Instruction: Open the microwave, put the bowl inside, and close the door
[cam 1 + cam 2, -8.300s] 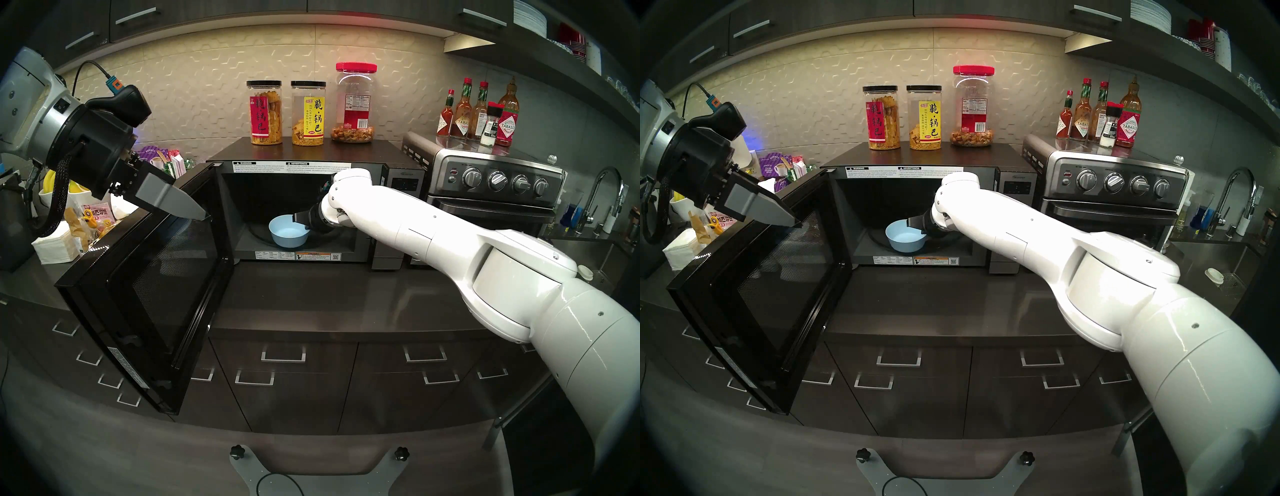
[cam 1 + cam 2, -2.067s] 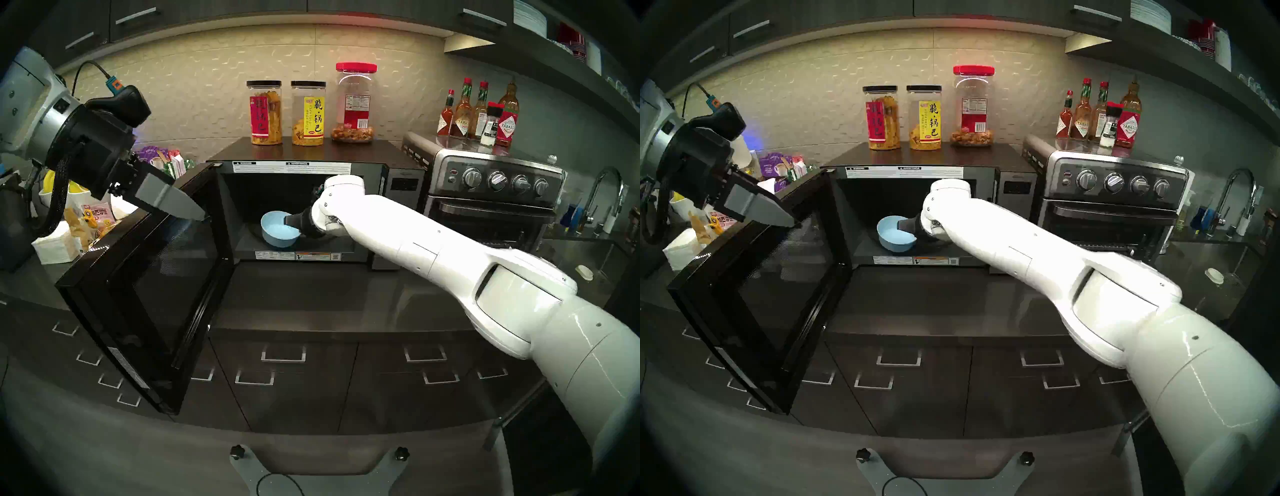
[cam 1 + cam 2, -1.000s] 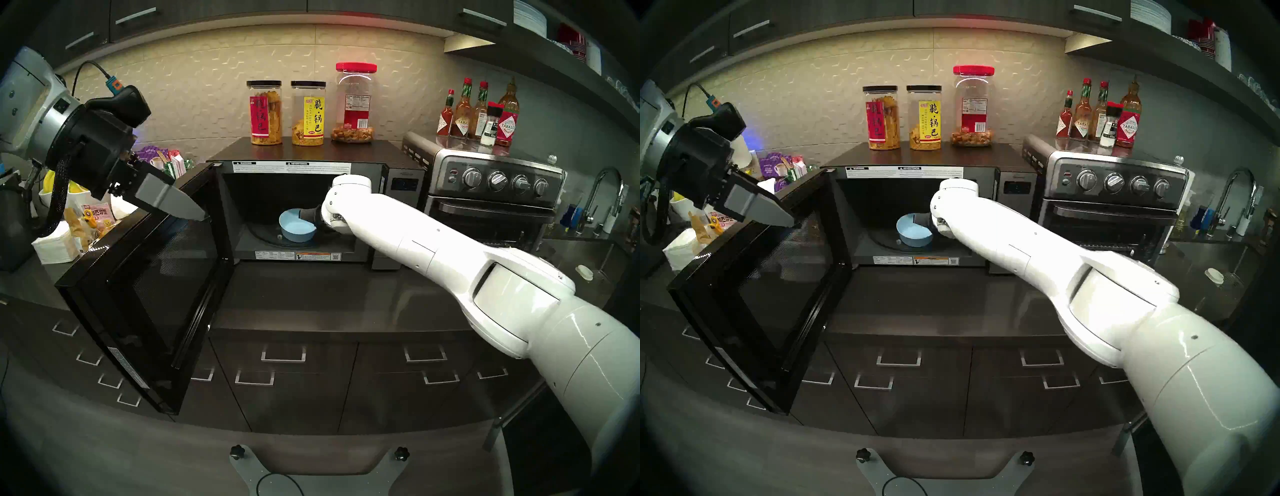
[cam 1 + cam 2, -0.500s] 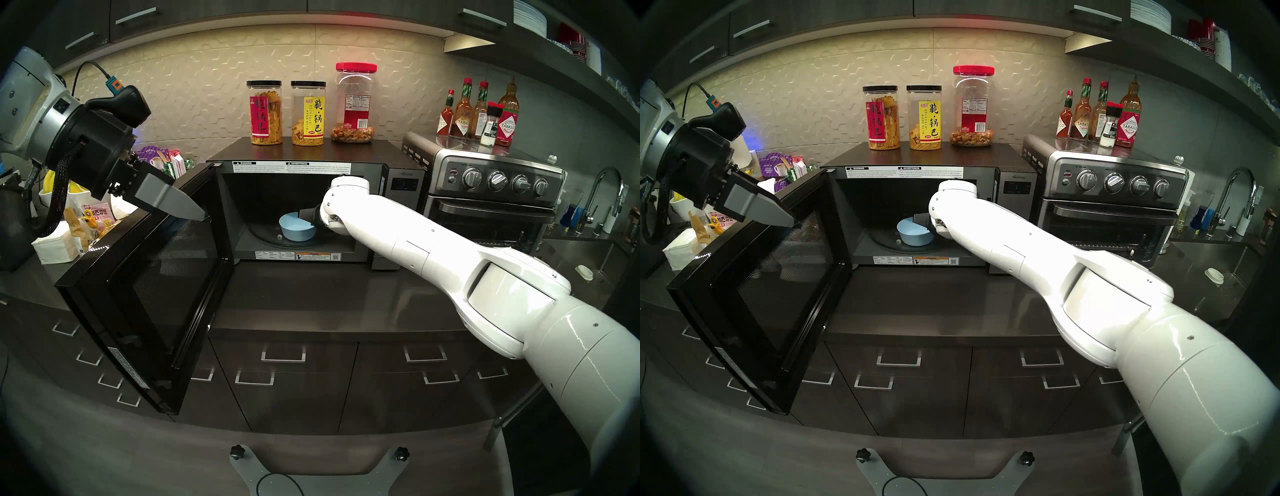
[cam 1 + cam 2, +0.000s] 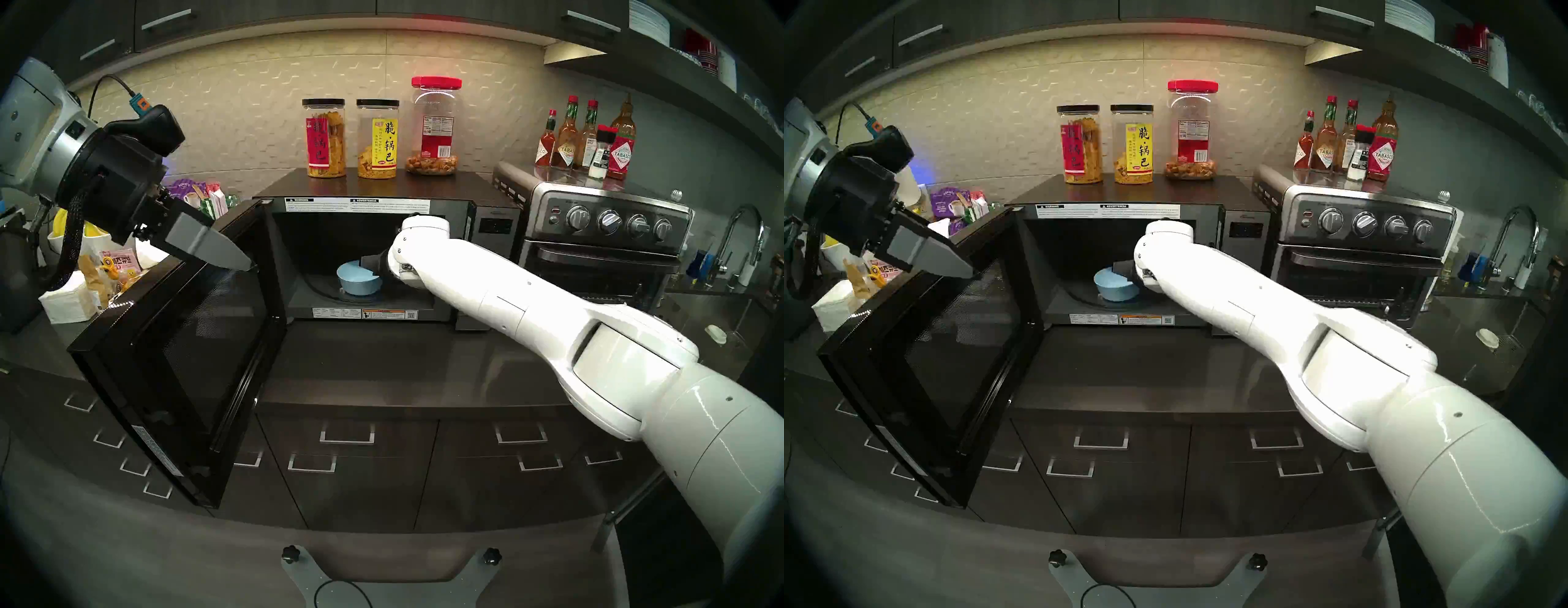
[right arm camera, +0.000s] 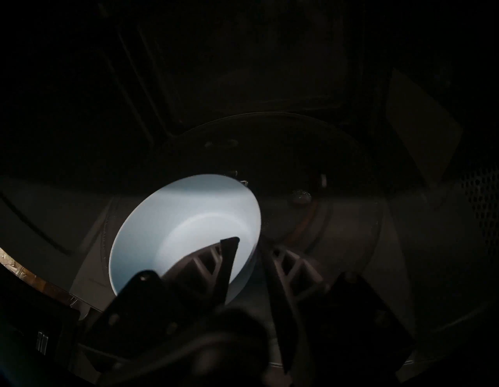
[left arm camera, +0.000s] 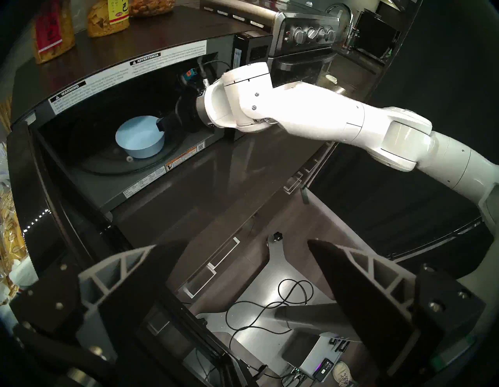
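A dark kitchen with a glossy brown tabletop [image 5: 382,369] over drawer fronts, and pale hexagon wall tile behind.

Nearest, on the left, the microwave's wide black glass door [image 5: 182,356] with its mesh window stands swung fully open. Above its top edge hangs the left hand [image 7: 243,273], its grey fingers spread wide apart and holding nothing.

Further back sits the large boxy black microwave [image 5: 488,237], its frame labelled "WARNING" and "ADVERTENCIA". Inside, the small round light-blue plastic bowl [image 5: 356,278], plain and paler within, rests upright on the glass turntable [image 7: 108,164]. The right hand [image 6: 249,244] reaches in from the white arm; one finger lies inside the bowl, the other outside the rim, with the jaws parted and a gap showing around the wall.

On top stand three clear snack jars [image 5: 377,140], two labelled in Chinese characters. To the right, a stainless toaster oven [image 5: 606,237] carries Tabasco sauce bottles [image 5: 621,148].
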{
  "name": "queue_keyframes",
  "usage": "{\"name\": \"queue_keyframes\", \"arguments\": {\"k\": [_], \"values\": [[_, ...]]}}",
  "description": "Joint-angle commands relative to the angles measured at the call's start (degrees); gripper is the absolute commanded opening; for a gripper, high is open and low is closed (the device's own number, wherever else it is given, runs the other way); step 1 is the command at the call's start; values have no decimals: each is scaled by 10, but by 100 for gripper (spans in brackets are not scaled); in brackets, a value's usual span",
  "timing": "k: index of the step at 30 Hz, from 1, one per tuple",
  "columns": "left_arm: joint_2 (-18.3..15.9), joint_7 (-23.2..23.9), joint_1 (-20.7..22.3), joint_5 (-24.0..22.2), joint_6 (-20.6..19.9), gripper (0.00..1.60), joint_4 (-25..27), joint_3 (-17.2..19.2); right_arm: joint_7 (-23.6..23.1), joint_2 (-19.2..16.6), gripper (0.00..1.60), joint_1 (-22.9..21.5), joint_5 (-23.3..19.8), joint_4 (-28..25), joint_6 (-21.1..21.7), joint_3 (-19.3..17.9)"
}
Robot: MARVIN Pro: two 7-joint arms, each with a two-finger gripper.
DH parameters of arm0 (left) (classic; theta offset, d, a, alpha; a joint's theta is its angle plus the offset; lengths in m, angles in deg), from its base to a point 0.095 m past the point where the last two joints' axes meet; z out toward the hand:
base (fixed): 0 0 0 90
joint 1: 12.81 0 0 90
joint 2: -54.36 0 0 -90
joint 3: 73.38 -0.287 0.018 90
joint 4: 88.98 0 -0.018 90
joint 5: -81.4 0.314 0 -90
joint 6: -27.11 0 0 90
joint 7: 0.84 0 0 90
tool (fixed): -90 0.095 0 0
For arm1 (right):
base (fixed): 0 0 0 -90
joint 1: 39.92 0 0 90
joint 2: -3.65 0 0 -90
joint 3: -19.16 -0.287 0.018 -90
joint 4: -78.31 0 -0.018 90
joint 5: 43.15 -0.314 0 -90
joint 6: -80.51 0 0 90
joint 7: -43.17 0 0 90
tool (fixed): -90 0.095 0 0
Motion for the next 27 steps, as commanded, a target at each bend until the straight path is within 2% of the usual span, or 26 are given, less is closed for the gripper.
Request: {"name": "queue_keyframes", "arguments": {"k": [1,2,3,4,5,6,11,14,16,17,19,27], "values": [[1,1,1,-1,1,160,-1,5,5,-15,85,-7,-3,-32,5,-7],[1,1,1,-1,1,160,-1,5,6,-16,105,-6,-3,-34,6,-7],[1,1,1,-1,1,160,-1,5,7,-17,113,-6,-3,-36,6,-8],[1,1,1,-1,1,160,-1,5,7,-18,113,-6,-2,-37,7,-8],[1,1,1,-1,1,160,-1,5,8,-18,140,-6,-2,-39,7,-8],[2,1,1,-1,1,160,-1,5,9,-20,158,-6,-2,-41,8,-9],[2,1,1,-1,1,160,-1,5,12,-26,160,-4,-3,-53,10,-11],[1,1,2,-1,1,160,-1,5,14,-42,160,1,-6,-84,14,-15],[1,1,2,-1,1,160,-1,4,13,-47,156,0,-8,-95,18,-17],[1,1,2,-1,1,160,-1,4,20,-57,151,5,-10,-117,18,-19],[1,1,2,-1,1,160,-1,4,20,-61,140,4,-13,-127,22,-21],[1,1,2,-1,1,160,-1,4,29,-94,131,15,-28,-195,40,-27]]}}
